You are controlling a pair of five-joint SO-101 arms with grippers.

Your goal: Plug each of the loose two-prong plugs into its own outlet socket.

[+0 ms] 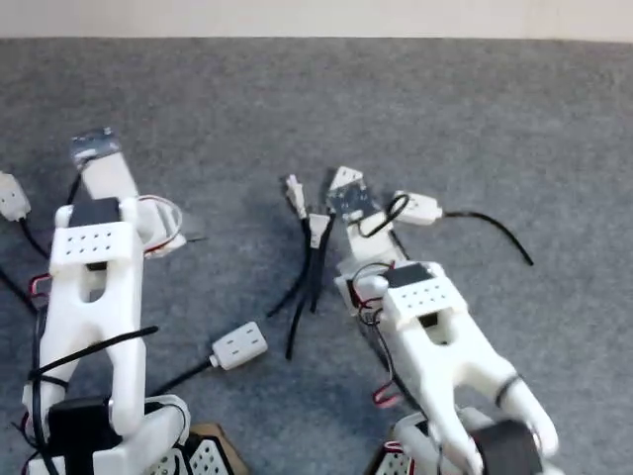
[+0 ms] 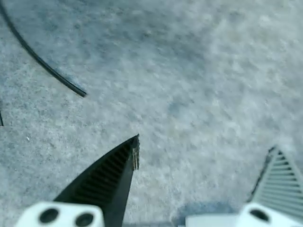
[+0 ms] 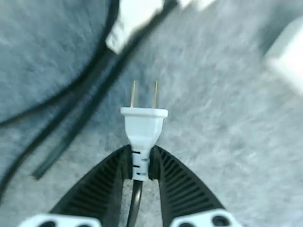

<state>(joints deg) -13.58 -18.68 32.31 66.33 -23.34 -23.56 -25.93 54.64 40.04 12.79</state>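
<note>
The right arm leans forward, and the right end effector (image 3: 142, 158) pinches a white plastic two-prong plug (image 3: 143, 125) over the fuzzy grey desk (image 3: 227, 142), prongs pointing ahead. The left end effector (image 2: 206, 147) hangs spread wide.

- grey carpet-like covering (image 1: 514, 129): spans the whole work surface in the high view; short mottled pile, lying flat.
- pale band (image 1: 316, 18): runs straight along the far edge of the covering; plain, cream in tone.
- tan piece (image 1: 229, 450): flat and angular, lies on the covering at the near edge, left of centre; partly covered and cut off, material cannot be told.
</note>
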